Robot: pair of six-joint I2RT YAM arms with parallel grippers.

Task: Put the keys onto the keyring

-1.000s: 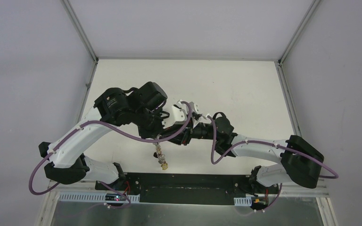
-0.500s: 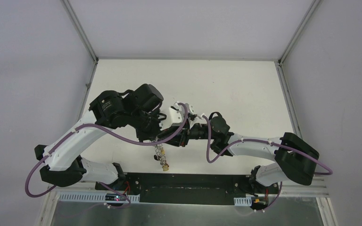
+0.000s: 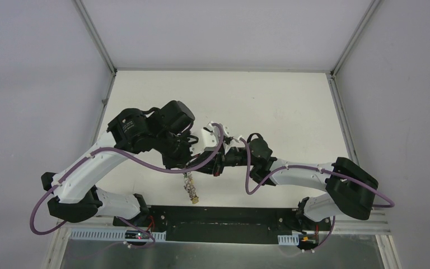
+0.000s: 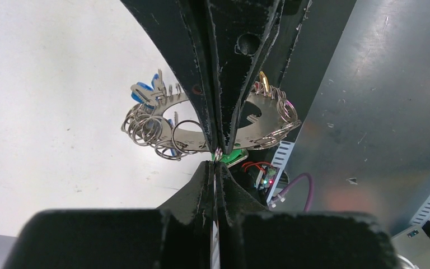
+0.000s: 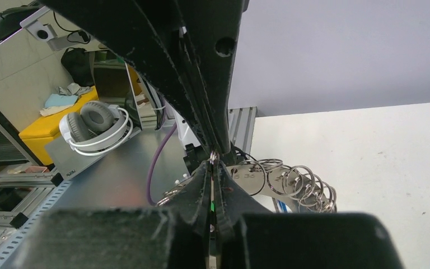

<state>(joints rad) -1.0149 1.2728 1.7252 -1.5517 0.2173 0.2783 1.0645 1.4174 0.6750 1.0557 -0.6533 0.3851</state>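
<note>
Gripping the keyring (image 4: pixel 145 128) from both sides: left hand (image 4: pixel 217 152) and right hand (image 5: pixel 213 158) are each pinched tight on its thin wire, above the surface (image 3: pixel 291 112) near its front edge. It looks like stiff, slick, light metal. The blue-tagged keys (image 4: pixel 141 89) dangle loose, so bare wire is the best hold. Since a second ago both arms edged slightly left; keyring hangs as before.

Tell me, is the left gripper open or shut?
Shut. In the left wrist view the left gripper has its fingers pressed together, pinching the thin silvery edge of the keyring at their tips.
</note>
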